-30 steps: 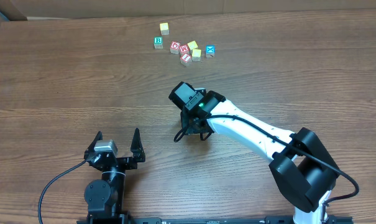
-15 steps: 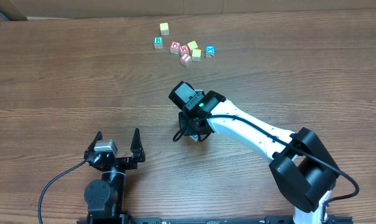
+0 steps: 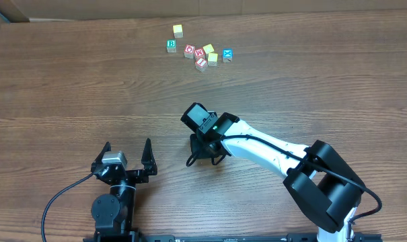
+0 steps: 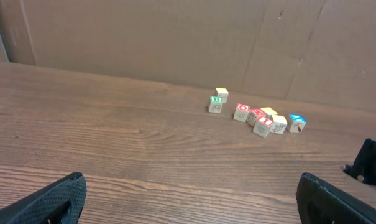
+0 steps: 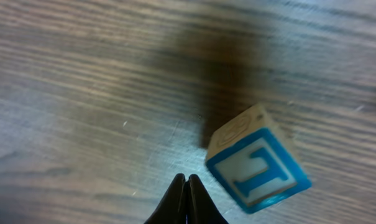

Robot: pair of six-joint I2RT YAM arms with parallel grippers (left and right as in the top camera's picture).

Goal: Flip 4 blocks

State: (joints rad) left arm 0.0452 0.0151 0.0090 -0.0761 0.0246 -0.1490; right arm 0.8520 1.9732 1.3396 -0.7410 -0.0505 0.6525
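A pale wooden block with a blue-framed T [image 5: 257, 160] lies on the table just right of my right gripper [image 5: 186, 186]. That gripper's fingers are pressed together with nothing between them. In the overhead view the right gripper [image 3: 204, 156] points down at mid-table and hides this block. Several more blocks [image 3: 200, 52] sit in a cluster at the far side, among them a green B block [image 3: 171, 46] and a blue X block [image 3: 227, 55]. The cluster of blocks [image 4: 256, 115] also shows in the left wrist view. My left gripper [image 3: 128, 153] stands wide open and empty near the front edge.
A cardboard wall [image 4: 175, 37] runs behind the far blocks. The white right arm [image 3: 270, 148] stretches from the front right corner toward mid-table. Its dark wrist part [image 4: 368, 162] shows at the right edge of the left wrist view.
The right gripper's fingers have gone from spread to pressed together, and its wrist has shifted slightly toward the front. The left arm has not moved.
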